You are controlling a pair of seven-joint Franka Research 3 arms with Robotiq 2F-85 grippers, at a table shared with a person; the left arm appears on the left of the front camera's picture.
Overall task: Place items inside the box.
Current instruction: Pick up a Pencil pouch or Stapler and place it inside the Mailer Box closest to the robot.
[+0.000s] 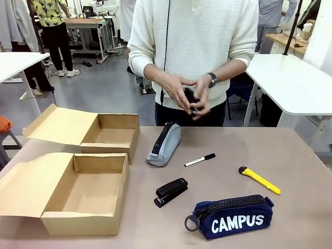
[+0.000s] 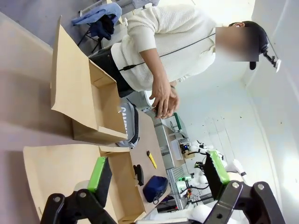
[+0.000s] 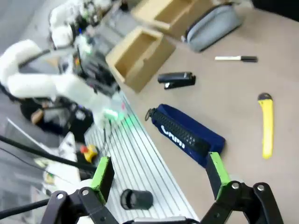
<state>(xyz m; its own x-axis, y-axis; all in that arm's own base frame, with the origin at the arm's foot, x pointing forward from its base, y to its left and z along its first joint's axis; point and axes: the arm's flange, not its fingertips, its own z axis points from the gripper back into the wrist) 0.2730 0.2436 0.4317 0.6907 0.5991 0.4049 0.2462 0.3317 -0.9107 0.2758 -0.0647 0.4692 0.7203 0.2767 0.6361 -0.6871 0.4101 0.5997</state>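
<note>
**Near box (image 1: 83, 224) empty; nothing gripped**

Right of the near box lie the CAMPUS pouch (image 1: 233, 218), grey pencil case (image 1: 165, 144), stapler (image 1: 171, 192), utility knife (image 1: 259, 180) and marker (image 1: 199, 160). The left gripper (image 2: 157, 169) and right gripper (image 3: 159, 171) both gape, holding nothing. Risk: the marker could roll under a pinch. The dark object (image 1: 190, 97) in the person's hands (image 1: 176, 89) is unidentifiable.

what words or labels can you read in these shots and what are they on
"CAMPUS": white capitals on the side of the navy pouch, front view.
Same print in the right wrist view: blurred, only partly legible.
White lettering on the grey pencil case, left wrist view: too small to read.
Stapler, marker, utility knife: no legible print.
</note>
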